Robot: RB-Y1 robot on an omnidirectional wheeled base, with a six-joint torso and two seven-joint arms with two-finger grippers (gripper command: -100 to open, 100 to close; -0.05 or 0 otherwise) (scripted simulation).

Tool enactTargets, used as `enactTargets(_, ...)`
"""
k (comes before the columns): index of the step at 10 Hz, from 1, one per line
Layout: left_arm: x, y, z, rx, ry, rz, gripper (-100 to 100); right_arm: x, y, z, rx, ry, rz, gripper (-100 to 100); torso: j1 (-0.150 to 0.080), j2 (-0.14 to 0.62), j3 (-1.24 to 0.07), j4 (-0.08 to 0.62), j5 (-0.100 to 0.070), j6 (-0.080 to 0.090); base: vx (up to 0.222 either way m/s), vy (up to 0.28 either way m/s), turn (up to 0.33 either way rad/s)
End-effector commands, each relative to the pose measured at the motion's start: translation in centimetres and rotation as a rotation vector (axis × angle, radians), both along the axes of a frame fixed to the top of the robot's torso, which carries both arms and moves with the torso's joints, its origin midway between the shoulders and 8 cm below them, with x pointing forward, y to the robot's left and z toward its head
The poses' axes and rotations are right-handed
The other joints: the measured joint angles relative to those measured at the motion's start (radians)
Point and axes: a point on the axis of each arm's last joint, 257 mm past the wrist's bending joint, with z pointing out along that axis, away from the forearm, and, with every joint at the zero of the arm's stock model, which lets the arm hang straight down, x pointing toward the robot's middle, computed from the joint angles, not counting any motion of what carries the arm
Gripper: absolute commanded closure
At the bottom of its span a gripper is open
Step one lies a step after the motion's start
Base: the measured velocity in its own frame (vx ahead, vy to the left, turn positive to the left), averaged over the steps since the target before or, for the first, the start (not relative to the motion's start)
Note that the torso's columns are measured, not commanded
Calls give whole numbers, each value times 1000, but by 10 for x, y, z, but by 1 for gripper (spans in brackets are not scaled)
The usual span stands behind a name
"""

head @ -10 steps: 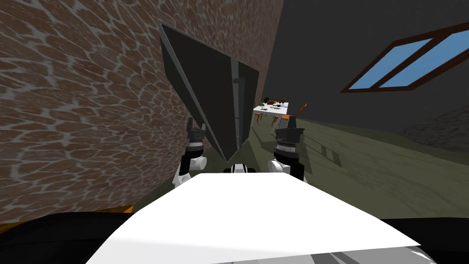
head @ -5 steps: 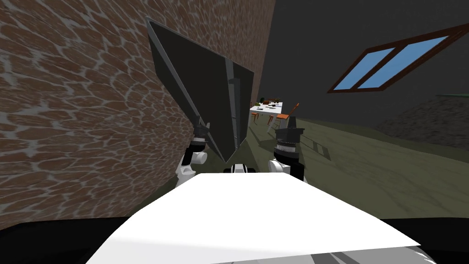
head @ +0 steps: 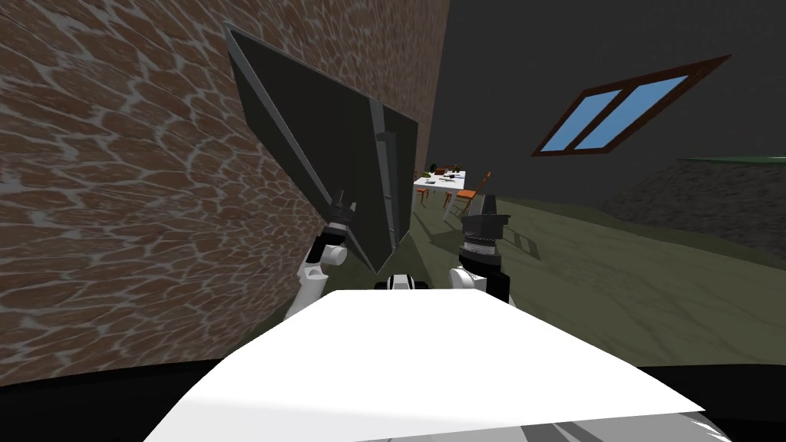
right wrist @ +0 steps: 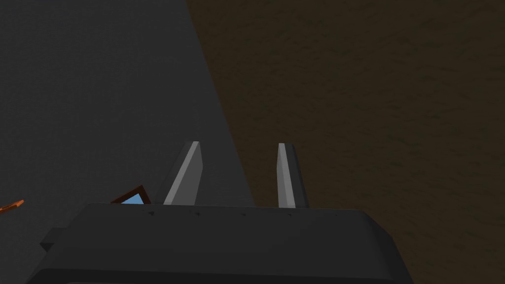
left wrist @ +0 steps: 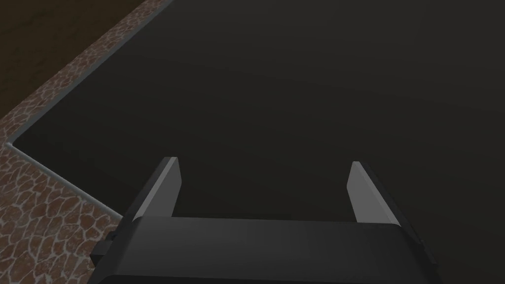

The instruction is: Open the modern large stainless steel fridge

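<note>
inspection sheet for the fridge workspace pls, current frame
Surface: olive-green floor.
Job's things: dark fridge against the brick wall; no open gap seen. Pale vertical bar on its narrower face, probably the handle.
Clutter: nothing seen nearby. Far off, a white table with small items and an orange chair.
Grippers: left gripper open, facing the fridge's broad dark face, away from the bar; contact cannot be told. Right gripper open with a narrower gap, empty, beside the fridge.
Cables: nothing seen.
Surroundings: dark wall with a window.
</note>
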Motion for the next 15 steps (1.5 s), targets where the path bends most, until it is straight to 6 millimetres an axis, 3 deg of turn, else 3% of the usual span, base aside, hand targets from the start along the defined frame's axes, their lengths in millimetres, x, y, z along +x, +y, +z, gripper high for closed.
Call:
enactTargets(1, 19, -5, 3, 15, 29, -26, -100, 0, 0, 0, 0, 0, 0, 0, 0, 0, 0, 0, 0, 1, -4, 2, -76)
enactTargets(2, 34, -4, -3, 30, 75, -39, -100, 0, 0, 0, 0, 0, 0, 0, 0, 0, 0, 0, 0, 0, -5, -1, -133)
enactTargets(3, 35, -7, 5, 31, 60, -44, -100, 0, 0, 0, 0, 0, 0, 0, 0, 0, 0, 0, 0, 0, -5, 1, -103)
enactTargets(4, 49, -4, -4, 48, 114, -49, -100, 0, 0, 0, 0, 0, 0, 0, 0, 0, 0, 0, 0, 0, -6, 0, -157)
enactTargets(5, 50, -8, 8, 49, 91, -57, -100, 0, 0, 0, 0, 0, 0, 0, 0, 0, 0, 0, 0, 1, -5, 3, -86)
enactTargets(6, 64, -4, -1, 67, 146, -58, -100, 0, 0, 0, 0, 0, 0, 0, 0, 0, 0, 0, 0, 0, -5, 1, -173)
enactTargets(7, 65, -9, 12, 69, 121, -66, -100, 0, 0, 0, 0, 0, 0, 0, 0, 0, 0, 0, 0, 1, -5, 3, -91)
enactTargets(8, 78, -4, 4, 78, 175, -66, -100, 0, 0, 0, 0, 0, 0, 0, 0, 0, 0, 0, 0, 0, -5, 0, -180)
enactTargets(9, 79, -8, 17, 90, 151, -71, -100, 0, 0, 0, 0, 0, 0, 0, 0, 0, 0, 0, 0, 1, -5, 2, -93)
enactTargets(12, 104, 2, 22, 131, 219, -61, -100, 0, 0, 0, 0, 0, 0, 0, 0, 0, 0, 0, 0, 0, -5, 2, -148)
enactTargets(15, 117, 4, 39, 155, 234, -55, -100, 0, 0, 0, 0, 0, 0, 0, 0, 0, 0, 0, 0, 1, -5, 4, -110)
